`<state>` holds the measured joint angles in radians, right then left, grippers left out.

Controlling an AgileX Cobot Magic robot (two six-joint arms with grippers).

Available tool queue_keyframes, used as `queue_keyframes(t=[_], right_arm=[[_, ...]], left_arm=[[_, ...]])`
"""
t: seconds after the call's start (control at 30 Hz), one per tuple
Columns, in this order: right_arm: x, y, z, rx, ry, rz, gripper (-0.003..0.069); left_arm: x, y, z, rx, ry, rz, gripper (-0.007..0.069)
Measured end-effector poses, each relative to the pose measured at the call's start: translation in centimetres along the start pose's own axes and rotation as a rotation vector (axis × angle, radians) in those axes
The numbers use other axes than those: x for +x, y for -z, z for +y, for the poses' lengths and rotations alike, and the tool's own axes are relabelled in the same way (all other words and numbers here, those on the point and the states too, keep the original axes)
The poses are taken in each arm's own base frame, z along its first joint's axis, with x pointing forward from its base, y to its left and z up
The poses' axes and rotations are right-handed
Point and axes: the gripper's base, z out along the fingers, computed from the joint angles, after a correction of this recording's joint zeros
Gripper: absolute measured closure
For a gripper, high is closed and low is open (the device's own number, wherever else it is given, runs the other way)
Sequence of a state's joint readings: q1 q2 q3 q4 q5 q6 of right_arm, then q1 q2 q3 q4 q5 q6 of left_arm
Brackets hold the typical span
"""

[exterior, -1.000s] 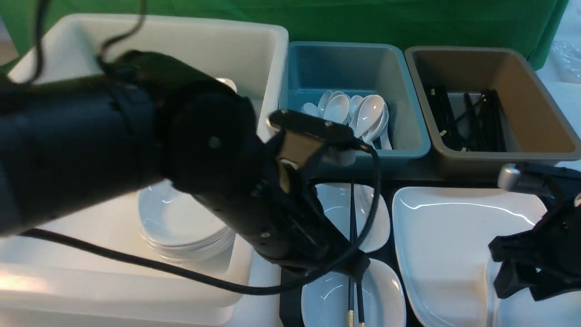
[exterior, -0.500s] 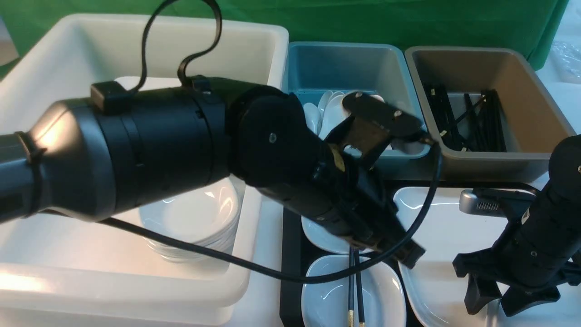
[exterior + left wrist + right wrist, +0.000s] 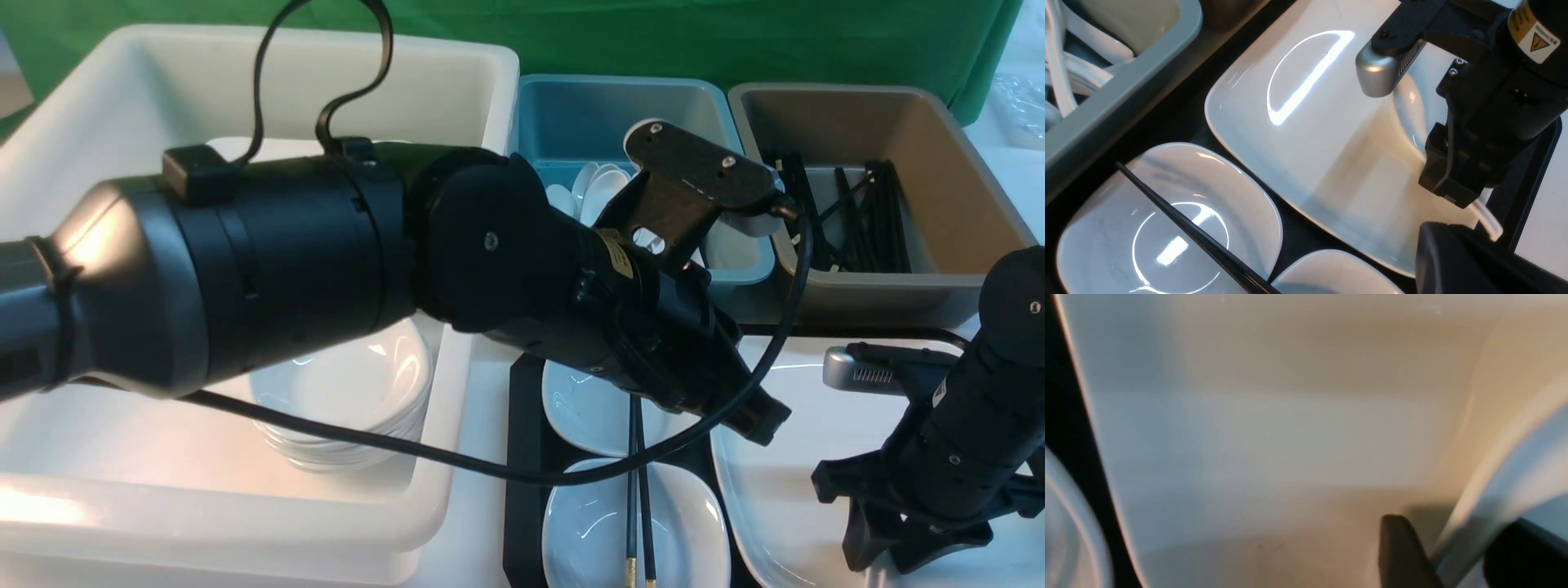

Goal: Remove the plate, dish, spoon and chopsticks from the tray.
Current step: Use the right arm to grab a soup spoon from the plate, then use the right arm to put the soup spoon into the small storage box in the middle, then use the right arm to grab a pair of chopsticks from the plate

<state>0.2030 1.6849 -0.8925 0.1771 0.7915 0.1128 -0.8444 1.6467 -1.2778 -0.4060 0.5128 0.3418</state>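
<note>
The large white plate (image 3: 784,498) lies on the right half of the black tray (image 3: 522,457). My right gripper (image 3: 878,559) stands over the plate's front part, and in the right wrist view the spoon's handle is in the gap between its fingers. My left gripper (image 3: 763,425) is shut and empty, hovering over the plate's left part. Two small dishes (image 3: 584,408) (image 3: 596,531) sit on the tray's left half. The black chopsticks (image 3: 636,498) lie across both. The spoon is on the large plate.
A big white tub (image 3: 457,82) at the left holds a stack of small dishes (image 3: 343,400). Behind the tray stand a teal bin (image 3: 571,114) with white cutlery and a brown bin (image 3: 939,139) with black sticks. My left arm spans the middle.
My left arm swung right and rose from over the small dishes to above the plate. My right gripper moved in leftward, came down on the spoon on the plate and narrowed its jaws.
</note>
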Motion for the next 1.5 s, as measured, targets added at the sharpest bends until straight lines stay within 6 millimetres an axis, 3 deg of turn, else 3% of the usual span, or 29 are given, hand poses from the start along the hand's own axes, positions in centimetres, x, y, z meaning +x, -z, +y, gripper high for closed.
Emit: queue_keyframes(t=[0.1,0.3,0.5,0.67,0.77,0.93,1.03,1.1,1.17,1.27,1.3,1.33,1.4,1.5], right_arm=[[0.0,-0.1,0.0,0.005,0.027,0.004,0.0508],[0.1,0.5,0.0,-0.002,0.056,-0.023,0.0506],[-0.1,4.4,0.7,-0.033,0.079,-0.162,0.0506],[-2.4,10.5,2.1,-0.076,0.132,-0.395,0.0506],[-5.4,14.1,3.3,-0.109,0.154,-0.545,0.0506],[-10.5,16.7,5.6,-0.216,0.182,-0.664,0.0506],[-14.1,16.6,7.1,-0.264,0.193,-0.702,0.0506],[-14.9,16.4,7.4,-0.270,0.194,-0.706,0.0506],[-17.1,15.3,8.3,-0.289,0.175,-0.712,0.0496],[-19.1,14.0,9.1,-0.307,0.150,-0.707,0.0416],[-19.2,13.8,9.2,-0.308,0.149,-0.706,0.0398],[-19.6,13.3,9.7,-0.313,0.146,-0.694,0.0322],[-19.3,13.3,10.0,-0.312,0.162,-0.660,0.0237],[-18.3,14.5,10.2,-0.305,0.206,-0.607,0.0187]], left_arm=[[0.0,0.0,0.0,0.000,0.000,0.001,0.0622],[0.0,0.0,0.0,0.000,-0.001,0.002,0.0622],[0.0,0.1,0.8,-0.031,-0.001,-0.004,0.0622],[-1.1,2.1,4.5,-0.135,0.108,-0.117,0.0622],[-1.7,3.9,6.9,-0.204,0.145,-0.200,0.0622],[-1.8,5.4,9.7,-0.280,0.190,-0.255,0.0622],[-1.5,5.6,10.4,-0.290,0.208,-0.238,0.0622],[-1.4,5.6,10.4,-0.290,0.209,-0.232,0.0622],[-1.3,5.6,10.4,-0.284,0.211,-0.217,0.0622],[-1.1,5.5,10.3,-0.275,0.214,-0.195,0.0622],[-1.1,5.5,10.2,-0.274,0.215,-0.193,0.0622],[-0.9,5.5,10.2,-0.266,0.218,-0.176,0.0622],[-0.6,5.4,10.0,-0.254,0.222,-0.145,0.0622],[-0.4,5.3,9.9,-0.244,0.225,-0.120,0.0622]])
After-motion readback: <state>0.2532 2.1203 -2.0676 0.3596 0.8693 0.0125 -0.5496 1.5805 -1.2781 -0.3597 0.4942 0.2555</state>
